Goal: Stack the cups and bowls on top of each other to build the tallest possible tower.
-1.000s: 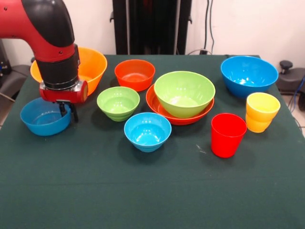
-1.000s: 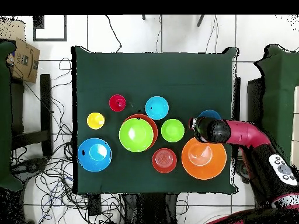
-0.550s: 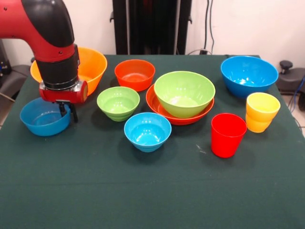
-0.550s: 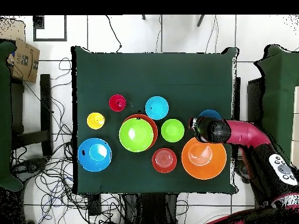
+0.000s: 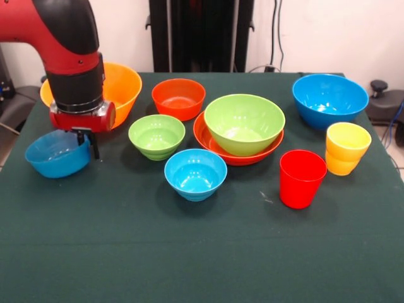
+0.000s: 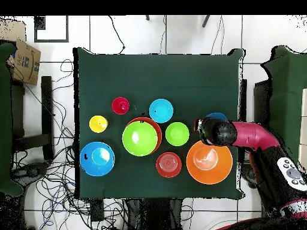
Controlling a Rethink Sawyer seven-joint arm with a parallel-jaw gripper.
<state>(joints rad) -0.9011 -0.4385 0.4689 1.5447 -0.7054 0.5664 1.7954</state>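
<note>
My gripper (image 5: 88,144) is shut on the right rim of a small blue bowl (image 5: 53,154) at the table's left, and the bowl hangs slightly tilted just above the cloth. From overhead the arm's head covers the gripper (image 6: 207,129), and only a sliver of this blue bowl (image 6: 217,116) shows. A large green bowl (image 5: 244,123) sits nested in a shallow red-orange bowl (image 5: 214,146) at the centre. The red cup (image 5: 302,178) and the yellow cup (image 5: 347,148) stand upright on the right.
Behind the arm is a big orange bowl (image 5: 123,85). A small red-orange bowl (image 5: 178,98), a small green bowl (image 5: 156,135) and a light blue bowl (image 5: 196,173) stand left of centre. A large blue bowl (image 5: 329,100) is at the far right.
The gripper has risen a little and the small blue bowl has come up with it, tilting and shifting slightly left. Nothing else has moved.
</note>
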